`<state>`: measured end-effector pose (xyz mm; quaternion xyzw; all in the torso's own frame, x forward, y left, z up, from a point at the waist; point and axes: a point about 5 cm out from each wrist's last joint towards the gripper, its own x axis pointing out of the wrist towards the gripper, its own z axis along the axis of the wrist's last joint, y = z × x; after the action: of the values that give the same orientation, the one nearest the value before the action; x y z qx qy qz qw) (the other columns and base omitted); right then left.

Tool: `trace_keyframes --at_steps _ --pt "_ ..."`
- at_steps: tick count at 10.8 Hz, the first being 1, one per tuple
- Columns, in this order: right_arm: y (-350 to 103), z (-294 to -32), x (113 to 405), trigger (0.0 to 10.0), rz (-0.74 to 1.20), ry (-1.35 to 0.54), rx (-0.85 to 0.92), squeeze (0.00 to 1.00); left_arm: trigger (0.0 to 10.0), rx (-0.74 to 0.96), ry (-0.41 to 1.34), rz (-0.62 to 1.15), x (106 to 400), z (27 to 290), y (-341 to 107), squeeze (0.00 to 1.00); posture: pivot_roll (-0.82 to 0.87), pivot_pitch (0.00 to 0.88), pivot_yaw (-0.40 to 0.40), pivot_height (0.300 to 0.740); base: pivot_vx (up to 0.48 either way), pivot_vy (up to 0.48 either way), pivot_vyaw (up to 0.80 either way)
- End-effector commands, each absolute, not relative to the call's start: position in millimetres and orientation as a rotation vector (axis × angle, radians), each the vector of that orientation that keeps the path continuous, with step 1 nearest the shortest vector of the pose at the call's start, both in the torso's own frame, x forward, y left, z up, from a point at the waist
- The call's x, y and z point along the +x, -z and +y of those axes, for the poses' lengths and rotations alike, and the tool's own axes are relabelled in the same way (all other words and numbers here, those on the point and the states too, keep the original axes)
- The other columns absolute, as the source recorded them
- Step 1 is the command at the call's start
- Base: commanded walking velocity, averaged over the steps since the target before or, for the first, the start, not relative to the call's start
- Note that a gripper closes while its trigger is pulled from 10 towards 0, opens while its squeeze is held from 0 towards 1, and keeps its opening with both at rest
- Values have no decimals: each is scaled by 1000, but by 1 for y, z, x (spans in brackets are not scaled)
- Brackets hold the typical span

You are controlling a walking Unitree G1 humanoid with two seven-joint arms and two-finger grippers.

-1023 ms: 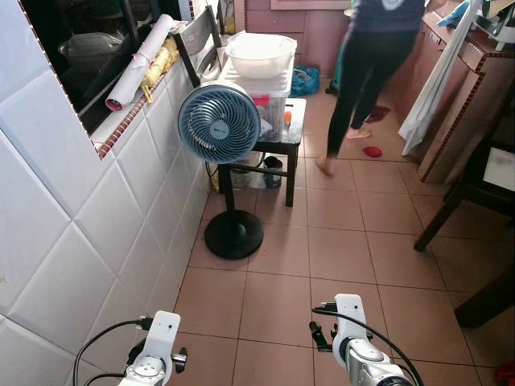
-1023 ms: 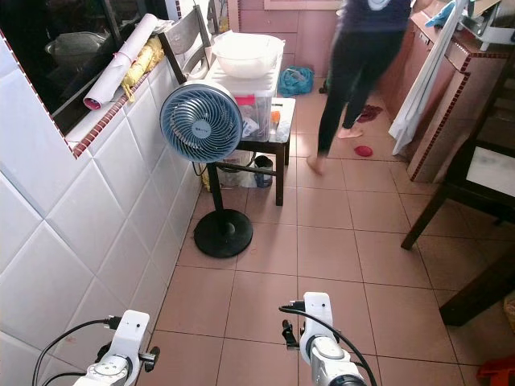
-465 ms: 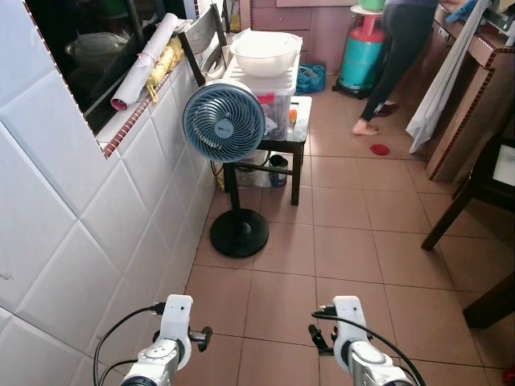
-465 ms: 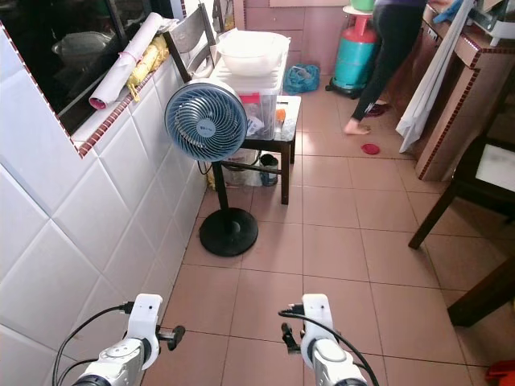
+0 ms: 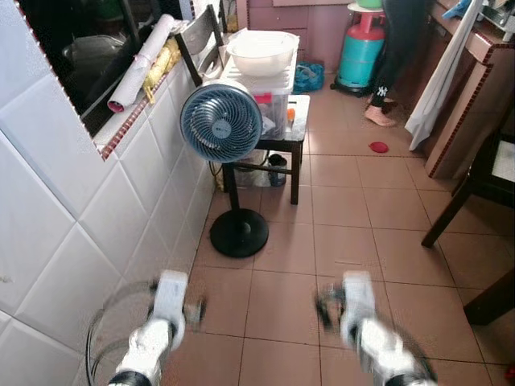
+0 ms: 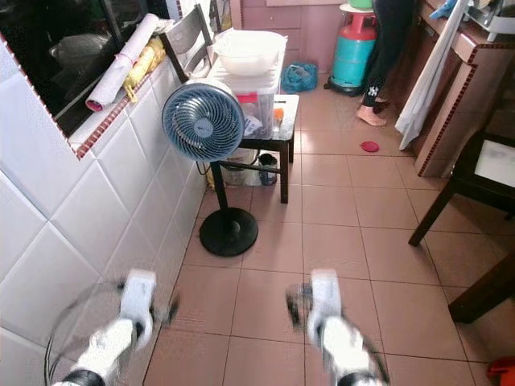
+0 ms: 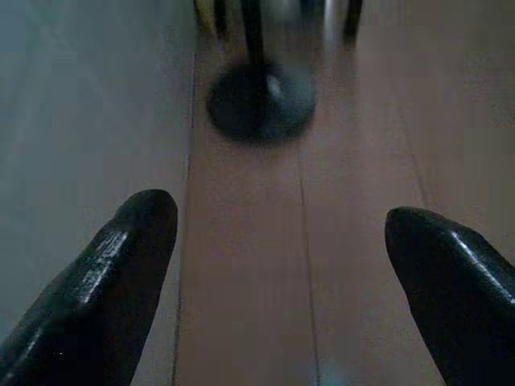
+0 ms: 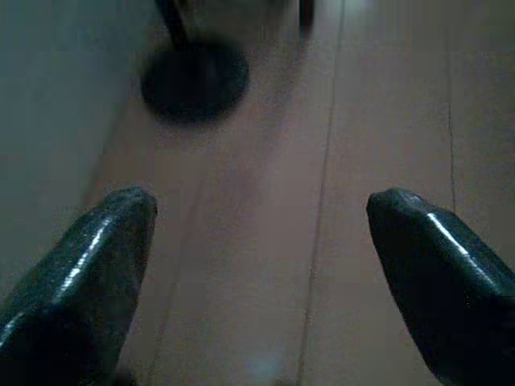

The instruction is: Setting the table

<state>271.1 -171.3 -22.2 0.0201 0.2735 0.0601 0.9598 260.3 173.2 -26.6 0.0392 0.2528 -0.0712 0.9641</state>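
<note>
Right now we hold both arms low over the tiled floor (image 5: 378,241), and they look blurry from above; our left gripper (image 7: 273,265) and right gripper (image 8: 257,257) each have their fingers spread wide with nothing between them. Ahead by the white wall stands a blue fan (image 5: 221,123), with a chair just behind it carrying a clear box (image 5: 269,92) and a white bowl (image 5: 261,50). Farther back we see a gas bottle (image 5: 360,52) and a person's legs (image 5: 394,56).

Silver arms (image 5: 157,338); black fingers (image 7: 121,265)
</note>
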Motion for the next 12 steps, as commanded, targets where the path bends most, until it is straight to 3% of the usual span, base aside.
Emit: trace_keyframes --at_steps 1,3,5,9,12 --pt "12 -173 278 10000 488 -146 61 0 10000 87 120 463 258 183 23 0 -87 0 52 740 0 0 0" --pt "-8 -183 283 10000 351 -181 61 0 10000 145 150 312 248 186 14 0 -80 0 36 740 0 0 0" --pt "-33 -198 263 10000 260 -207 -7 0 10000 180 112 181 229 201 0 0 -93 0 42 740 0 0 0" --pt "-39 -212 227 10000 263 -91 38 0 10000 114 8 218 201 214 14 0 -89 19 42 740 0 0 0" --pt "-39 -195 229 10000 283 -75 71 0 10000 85 42 222 208 209 14 0 -103 27 42 740 0 0 -788"
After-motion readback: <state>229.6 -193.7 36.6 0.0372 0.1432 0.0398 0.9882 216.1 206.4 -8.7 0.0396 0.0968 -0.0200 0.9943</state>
